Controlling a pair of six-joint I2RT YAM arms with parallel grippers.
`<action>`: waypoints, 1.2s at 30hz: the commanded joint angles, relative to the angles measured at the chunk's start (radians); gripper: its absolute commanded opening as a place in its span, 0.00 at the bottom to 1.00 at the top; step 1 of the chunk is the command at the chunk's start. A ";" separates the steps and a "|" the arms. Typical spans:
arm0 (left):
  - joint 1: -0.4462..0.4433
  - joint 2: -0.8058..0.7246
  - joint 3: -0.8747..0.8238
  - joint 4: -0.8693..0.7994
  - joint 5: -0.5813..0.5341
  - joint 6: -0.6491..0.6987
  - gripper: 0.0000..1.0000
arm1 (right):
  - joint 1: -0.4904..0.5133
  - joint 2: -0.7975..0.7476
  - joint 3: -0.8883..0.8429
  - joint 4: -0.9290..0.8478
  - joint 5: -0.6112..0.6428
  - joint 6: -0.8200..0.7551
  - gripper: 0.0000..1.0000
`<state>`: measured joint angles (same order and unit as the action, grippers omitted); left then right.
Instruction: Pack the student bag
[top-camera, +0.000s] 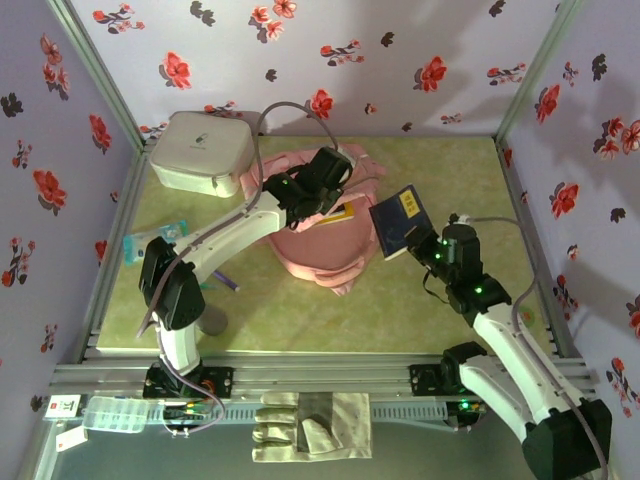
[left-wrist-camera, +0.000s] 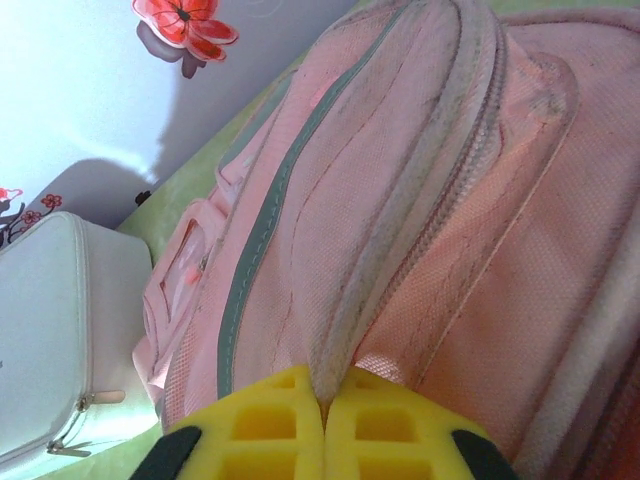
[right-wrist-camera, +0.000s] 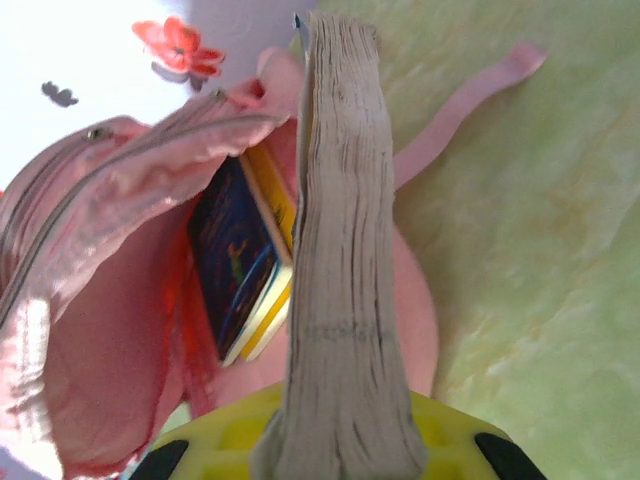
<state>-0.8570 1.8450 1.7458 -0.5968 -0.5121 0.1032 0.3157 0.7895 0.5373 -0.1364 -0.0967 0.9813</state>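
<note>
Right wrist view: grips thick blue-covered book (right-wrist-camera: 345, 250) in clamped right gripper (right-wrist-camera: 340, 440), just before open mouth of large soft pink fabric backpack (right-wrist-camera: 110, 330), mid-table. Pinches its zip rim with closed left gripper (left-wrist-camera: 325, 440). Likely step: loading this book; next calls for sliding it in beside dark blue and yellow books (right-wrist-camera: 240, 270) inside. Beyond: mottled green tabletop (right-wrist-camera: 540, 250), pale flowered walls (top-camera: 400, 40).

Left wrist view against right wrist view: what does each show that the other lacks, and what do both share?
Left wrist, not right wrist: a white zip case beside the student bag, and the left fingers pinching its zip seam. Right wrist, not left wrist: a thick book gripped in the right fingers, books inside the open bag, a pink strap. Both: the bag, green table, floral wall.
</note>
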 joint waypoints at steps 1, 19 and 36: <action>-0.008 -0.027 0.068 0.151 0.006 -0.045 0.00 | 0.032 0.012 -0.018 0.199 -0.103 0.072 0.05; -0.008 -0.017 0.107 0.106 0.078 -0.128 0.00 | 0.213 0.471 0.059 0.600 0.013 0.149 0.06; 0.010 -0.045 0.098 0.094 0.092 -0.128 0.00 | 0.246 0.972 0.298 0.785 0.048 0.388 0.07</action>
<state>-0.8524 1.8484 1.7851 -0.6075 -0.4332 0.0048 0.5495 1.7176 0.7933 0.5709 -0.0498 1.3121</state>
